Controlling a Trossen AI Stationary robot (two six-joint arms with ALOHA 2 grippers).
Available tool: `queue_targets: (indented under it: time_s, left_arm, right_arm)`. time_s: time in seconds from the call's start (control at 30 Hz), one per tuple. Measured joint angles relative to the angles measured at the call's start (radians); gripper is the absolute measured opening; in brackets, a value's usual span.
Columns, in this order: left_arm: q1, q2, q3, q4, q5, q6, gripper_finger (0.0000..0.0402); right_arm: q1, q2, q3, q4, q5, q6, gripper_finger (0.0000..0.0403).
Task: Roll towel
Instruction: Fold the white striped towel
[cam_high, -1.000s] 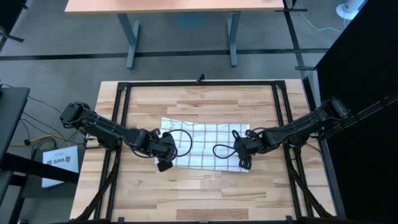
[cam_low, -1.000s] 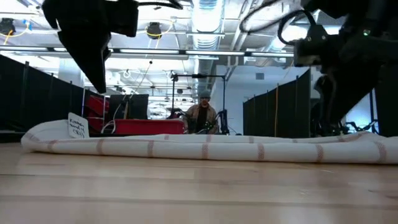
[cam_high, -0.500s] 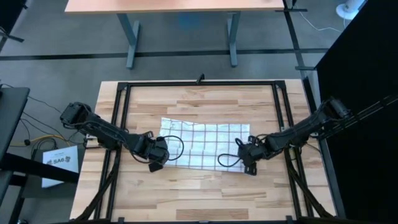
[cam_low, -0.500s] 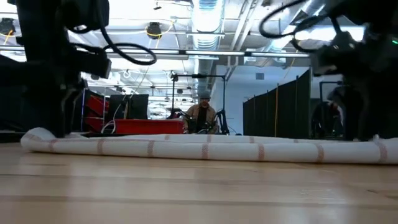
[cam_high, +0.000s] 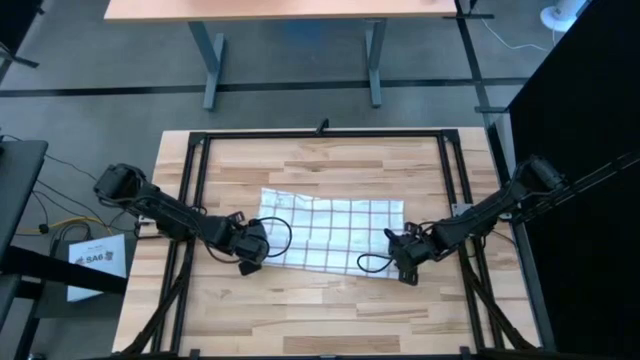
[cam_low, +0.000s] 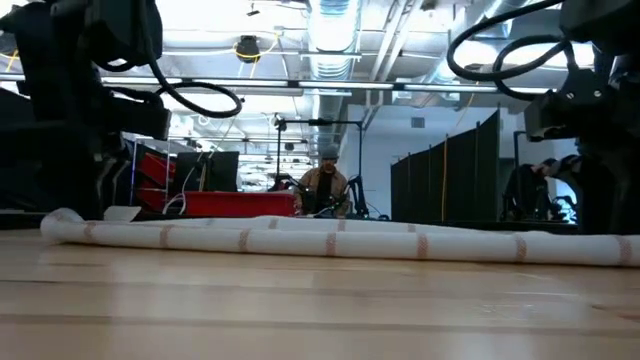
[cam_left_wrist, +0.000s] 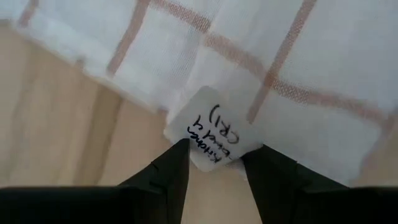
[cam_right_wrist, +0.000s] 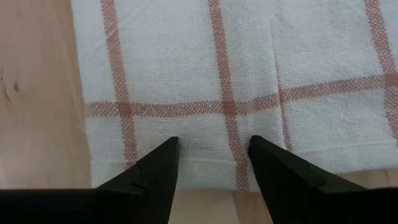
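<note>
Where towel (cam_high: 330, 233) ends, bare tabletop (cam_high: 330, 300)

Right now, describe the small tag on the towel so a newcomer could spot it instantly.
Start at the wooden table and find the white towel with reddish-brown grid lines lying across its middle. Go to the towel's corner at the left gripper, whose open fingers sit either side of the tag. It is the only plain white patch with dark handwriting instead of grid lines.
</note>
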Motion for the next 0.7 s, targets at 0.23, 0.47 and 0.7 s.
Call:
queue_targets:
  time_s: [0.23, 0.47, 0.7]
  left_arm:
    - [-0.002, -0.05, 0.133, -0.068, -0.018, 0.101, 0.0137]
    - [-0.01, -0.049, 0.229, -0.059, 0.039, 0.188, 0.0137]
    - [-0.127, 0.141, 0.359, -0.18, 0.056, 0.266, 0.0137]
  right_arm:
    - [0.011, -0.012, 0.088, -0.035, -0.009, -0.045, 0.0187]
    - [0.051, -0.012, 0.133, -0.031, -0.009, -0.048, 0.0187]
    - [0.108, -0.011, 0.191, -0.086, -0.027, -0.051, 0.0187]
